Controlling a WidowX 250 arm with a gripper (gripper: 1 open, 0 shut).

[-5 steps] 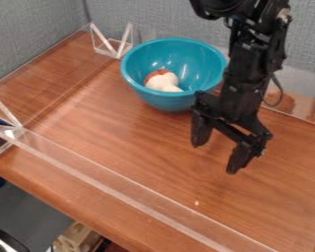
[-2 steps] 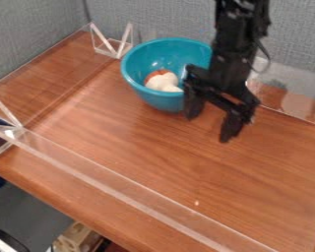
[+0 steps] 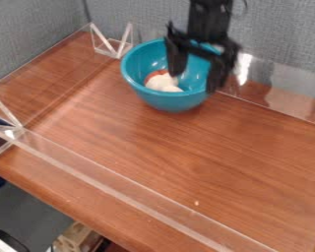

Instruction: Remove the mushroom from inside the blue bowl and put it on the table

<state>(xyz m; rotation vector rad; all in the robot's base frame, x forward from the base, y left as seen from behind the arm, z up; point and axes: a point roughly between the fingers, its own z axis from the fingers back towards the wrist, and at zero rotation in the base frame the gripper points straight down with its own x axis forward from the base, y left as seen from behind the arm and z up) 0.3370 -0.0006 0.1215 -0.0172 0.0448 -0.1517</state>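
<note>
One round, glossy teal blue bowl [image 3: 175, 75] sits in the upper middle of the frame on the one table [image 3: 147, 148], a polished reddish-brown wood-grain top edged with low clear acrylic walls [image 3: 48, 156]. Inside the bowl lies one mushroom [image 3: 161, 83], plump and cream-white (with a small reddish-orange patch toward its upper left end). One black gripper [image 3: 200, 67] hangs over the bowl's right half with its two fingers spread wide and holding nothing.

Below the black gripper [image 3: 199, 63], a cream-white mushroom [image 3: 164, 83] with a reddish-orange patch; teal-blue bowl [image 3: 145, 56]; reddish-brown wood-grain table [image 3: 147, 148].
</note>
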